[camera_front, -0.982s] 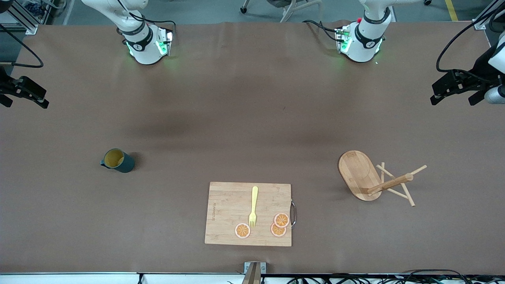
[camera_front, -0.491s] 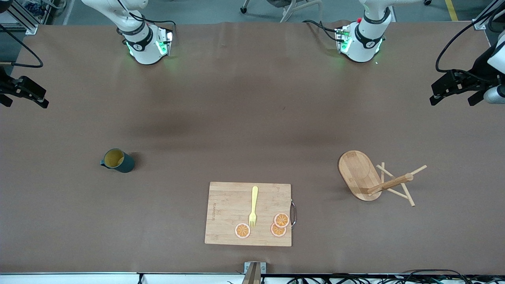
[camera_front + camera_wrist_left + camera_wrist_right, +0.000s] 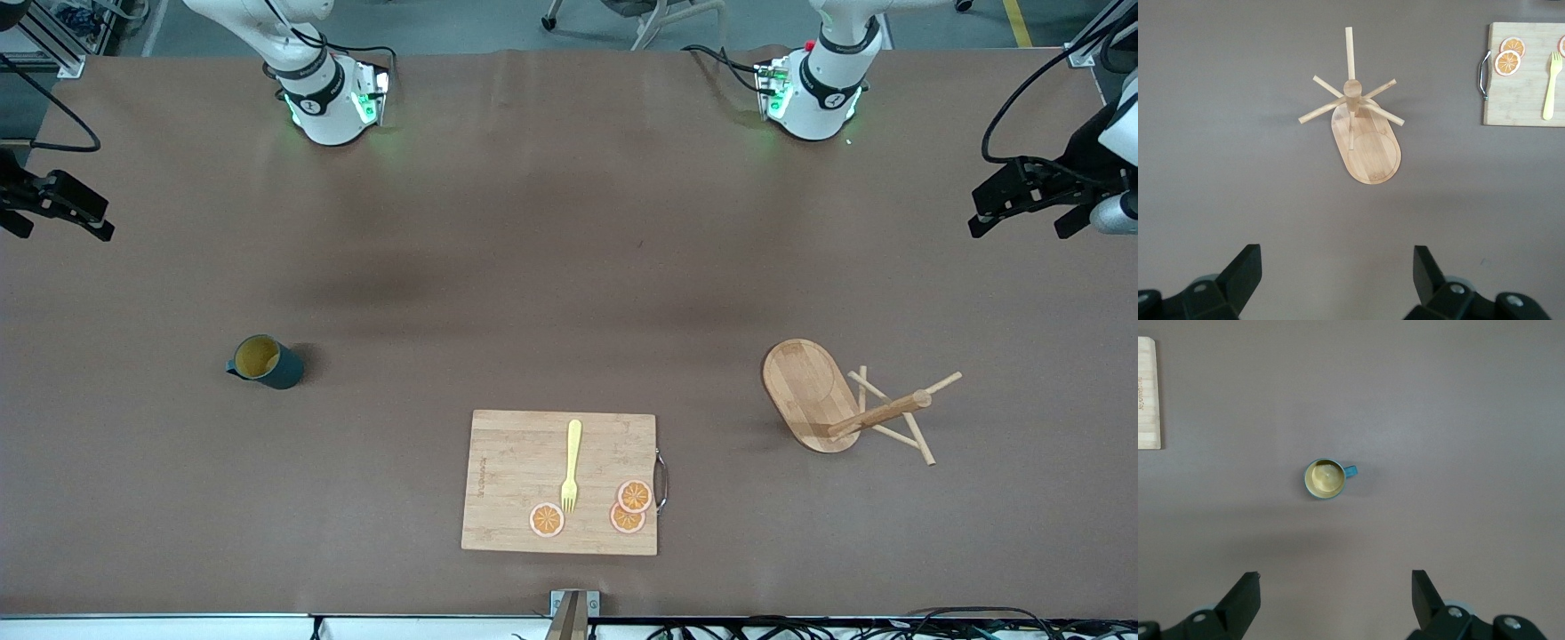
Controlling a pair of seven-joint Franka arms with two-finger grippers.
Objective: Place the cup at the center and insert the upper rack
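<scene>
Above the tabletop's end edges, your left claw (image 3: 1022, 200) and right claw (image 3: 62, 209) hang spread, empty; cup (image 3: 264, 361) ungrasped, so descend on it first.

Upright teal cup (image 3: 265, 362); upright bamboo upper rack (image 3: 813, 394).

The left claw (image 3: 1336, 261) hangs wide open over the bare table (image 3: 1218, 167). The upper rack (image 3: 1368, 147) shows its oval base, with pegs splayed around the post. Reading the post as clock centre and the base as 6, the cutting board (image 3: 1525, 100), carrying a fork (image 3: 1551, 83) and orange slices (image 3: 1508, 59), lies near 3 o'clock, well apart.
</scene>
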